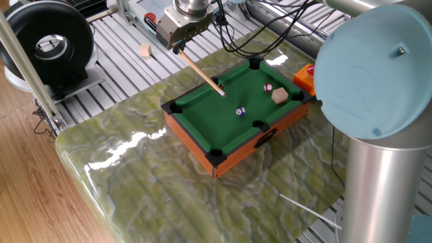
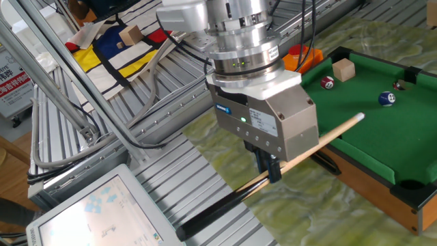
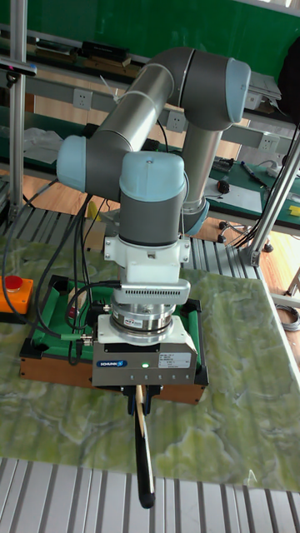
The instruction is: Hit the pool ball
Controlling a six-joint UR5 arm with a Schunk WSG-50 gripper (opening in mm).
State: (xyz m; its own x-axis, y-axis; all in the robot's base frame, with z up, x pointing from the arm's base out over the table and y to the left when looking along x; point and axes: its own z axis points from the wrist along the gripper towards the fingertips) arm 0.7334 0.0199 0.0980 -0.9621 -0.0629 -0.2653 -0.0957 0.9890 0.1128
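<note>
On the marbled bench (image 1: 135, 175), the end effector (image 2: 273, 169) is clamped on a wooden cue (image 2: 321, 143), holding it low and level so its pale tip reaches over the near rail of the mini pool table (image 1: 202, 148). Further right on the green felt, the pool ball (image 2: 387, 99) sits clear of the tip, roughly along the cue's line. Beyond it, toward the table's far end, lie a red ball (image 2: 328, 83) and a tan cube (image 2: 343, 70), off that line.
</note>
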